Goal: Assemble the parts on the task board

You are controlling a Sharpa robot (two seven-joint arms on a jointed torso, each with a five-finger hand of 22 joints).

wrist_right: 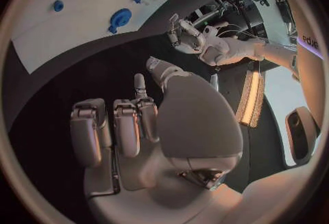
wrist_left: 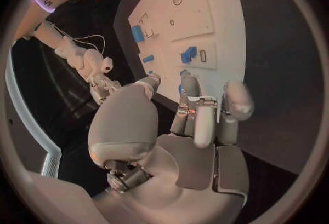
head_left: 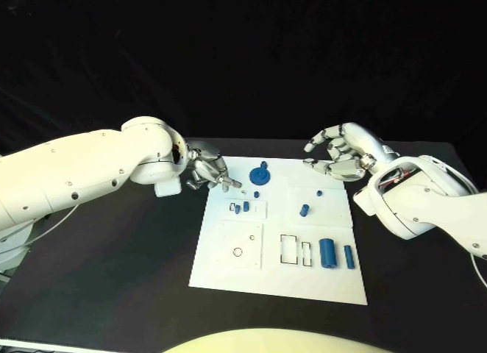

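Head view: both hands are hovering at the far end of the white board, neither holding anything.

Its left hand is hanging over the board's far left corner with fingers loosely curled and apart, gripping nothing. Its right hand is hovering just past the far right corner, fingers arched and spread, also empty. Blue parts are lying on the board: a round disc near the far edge, a small peg in the middle, a pair of small pieces on the left, and a thick cylinder beside a thinner pin near the right edge.
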